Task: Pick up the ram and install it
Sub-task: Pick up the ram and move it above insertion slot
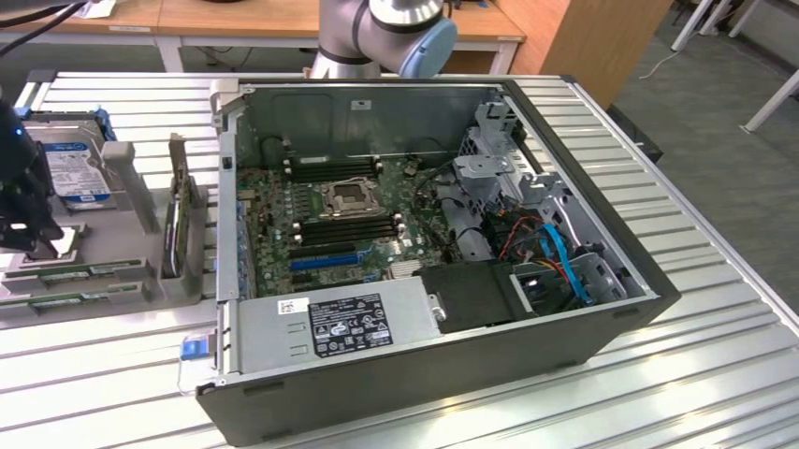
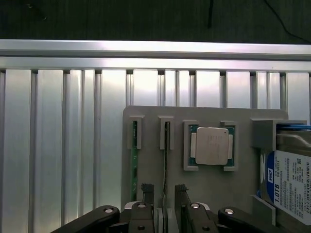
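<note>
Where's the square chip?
The square chip sits in the grey tray, between a ram stick and the hard drive; the tray is at the exterior view's left, beside the computer case.

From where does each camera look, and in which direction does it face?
Exterior view: high beside the table, looking down into the open computer case; the arm rises behind it, the gripper hangs at the exterior view's left.
Wrist view: on the wrist, looking straight down on the gray holder; the open fingers stand either side of a ram.
Shared: holder, hard drive.
</note>
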`<state>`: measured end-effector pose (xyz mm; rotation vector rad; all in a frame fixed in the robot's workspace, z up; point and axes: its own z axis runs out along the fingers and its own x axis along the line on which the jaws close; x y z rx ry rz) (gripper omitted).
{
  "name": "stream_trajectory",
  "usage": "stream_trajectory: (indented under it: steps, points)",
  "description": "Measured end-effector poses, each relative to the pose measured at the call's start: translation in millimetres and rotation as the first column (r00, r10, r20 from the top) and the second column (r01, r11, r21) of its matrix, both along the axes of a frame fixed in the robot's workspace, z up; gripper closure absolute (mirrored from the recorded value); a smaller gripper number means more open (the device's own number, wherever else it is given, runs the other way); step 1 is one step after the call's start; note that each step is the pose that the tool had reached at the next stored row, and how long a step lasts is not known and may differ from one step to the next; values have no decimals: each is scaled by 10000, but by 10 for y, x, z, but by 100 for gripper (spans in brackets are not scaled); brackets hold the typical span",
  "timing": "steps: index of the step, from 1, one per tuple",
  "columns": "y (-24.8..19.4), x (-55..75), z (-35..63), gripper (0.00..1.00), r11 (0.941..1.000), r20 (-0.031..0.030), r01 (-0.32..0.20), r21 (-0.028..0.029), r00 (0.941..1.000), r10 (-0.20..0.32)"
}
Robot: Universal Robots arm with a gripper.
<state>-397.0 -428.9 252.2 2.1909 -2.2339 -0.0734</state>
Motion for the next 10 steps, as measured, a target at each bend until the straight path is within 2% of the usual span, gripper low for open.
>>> stream_trajectory:
  steps: [10]
  points:
    - [-166, 0, 0, 69, 10000, 0, 1, 0, 10000, -1]
